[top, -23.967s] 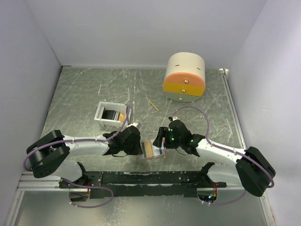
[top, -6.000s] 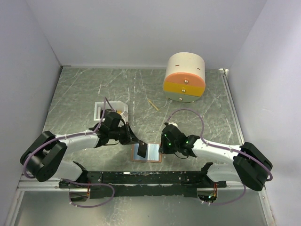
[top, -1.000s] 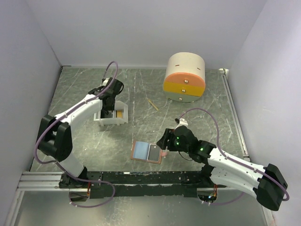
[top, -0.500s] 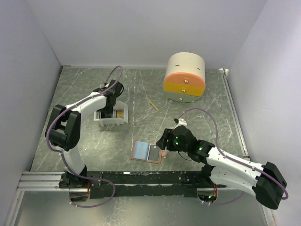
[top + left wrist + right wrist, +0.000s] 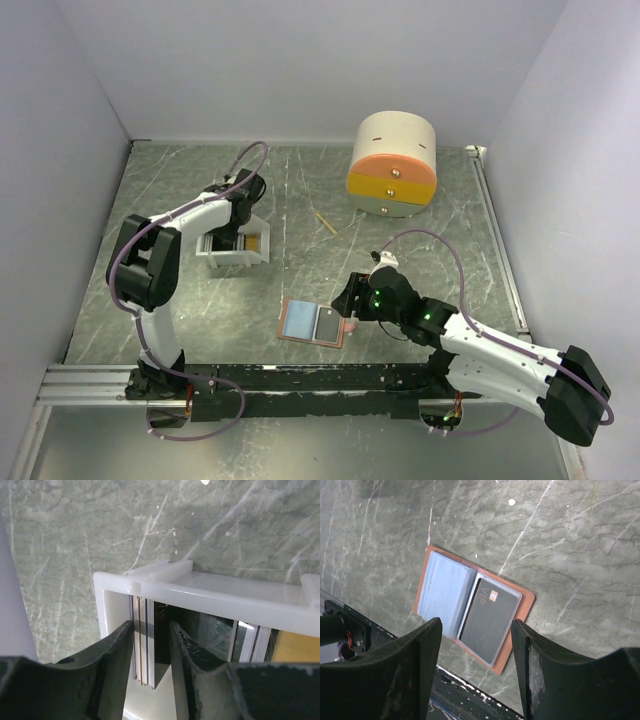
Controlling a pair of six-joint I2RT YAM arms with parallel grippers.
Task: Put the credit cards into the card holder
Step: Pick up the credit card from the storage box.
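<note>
Black and grey credit cards (image 5: 142, 655), upright in the white plastic tray (image 5: 150, 582) far left, were straddled by the part-open left gripper (image 5: 150, 627); only one should be pinched. The salmon-pink bifold card holder (image 5: 470, 607) lay open near centre, under the open right gripper (image 5: 476, 622).

My left gripper (image 5: 150, 630) straddles upright credit cards (image 5: 161, 647) in the white tray (image 5: 210, 592). It hides their lower ends, and I can't tell if I'm pinching them.
</note>
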